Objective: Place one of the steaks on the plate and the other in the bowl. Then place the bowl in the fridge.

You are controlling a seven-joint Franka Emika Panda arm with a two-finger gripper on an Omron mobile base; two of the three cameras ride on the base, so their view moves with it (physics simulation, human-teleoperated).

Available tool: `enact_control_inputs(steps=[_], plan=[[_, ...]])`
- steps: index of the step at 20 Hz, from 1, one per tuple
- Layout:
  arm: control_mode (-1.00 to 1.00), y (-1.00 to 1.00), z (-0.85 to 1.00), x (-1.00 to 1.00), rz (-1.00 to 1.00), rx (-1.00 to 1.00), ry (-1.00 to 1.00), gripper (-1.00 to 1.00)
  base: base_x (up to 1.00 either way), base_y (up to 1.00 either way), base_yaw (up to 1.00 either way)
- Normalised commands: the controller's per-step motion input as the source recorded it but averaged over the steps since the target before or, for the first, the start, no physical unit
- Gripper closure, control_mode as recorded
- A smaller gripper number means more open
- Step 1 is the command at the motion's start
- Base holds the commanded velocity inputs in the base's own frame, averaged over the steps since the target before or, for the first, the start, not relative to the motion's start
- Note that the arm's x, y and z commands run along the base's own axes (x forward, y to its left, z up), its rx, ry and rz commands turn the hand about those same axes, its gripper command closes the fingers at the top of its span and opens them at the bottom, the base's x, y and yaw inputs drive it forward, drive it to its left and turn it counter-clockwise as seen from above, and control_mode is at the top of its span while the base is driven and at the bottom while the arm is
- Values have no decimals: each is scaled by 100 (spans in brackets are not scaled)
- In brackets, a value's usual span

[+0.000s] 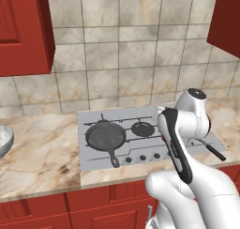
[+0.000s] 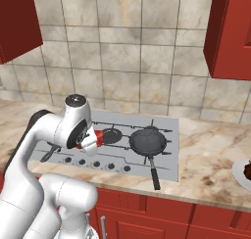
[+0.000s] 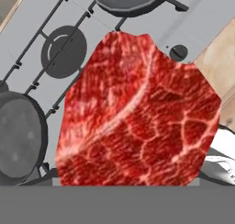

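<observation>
A dark-red marbled steak (image 3: 137, 113) hangs close in front of the hand camera, above the stove's burners. In the right base view the same steak (image 2: 99, 136) shows as a red patch at my gripper (image 2: 93, 142), which is shut on it over the cooktop's left half; the steak hides the fingertips. A sliver of the steak (image 1: 162, 138) peeks out behind my forearm in the left base view. The grey bowl (image 1: 3, 141) stands on the counter at the far left edge. At the far right edge of the right base view lies the plate (image 2: 241, 173), with a dark piece (image 2: 248, 170) on it, cut off by the frame.
A black long-handled skillet (image 1: 106, 136) (image 2: 148, 141) sits on the grey cooktop (image 1: 89, 164). A second dark handle (image 1: 214, 150) (image 2: 50, 154) sticks out under my arm. Red cabinets (image 1: 23, 31) hang over both ends of the marble counter (image 1: 42, 153).
</observation>
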Motion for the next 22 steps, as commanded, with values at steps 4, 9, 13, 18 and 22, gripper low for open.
enact_control_inputs(steps=[4,9,13,18,22], plan=[[-100,8,0,0,0,-4,1,100,0,0,0],[-100,8,0,0,0,-3,0,100,0,0,0],[100,2,0,0,1,-1,0,100,-2,14,5],[100,0,0,0,0,0,0,100,-28,42,12],[100,0,0,0,0,0,0,100,-39,45,16]])
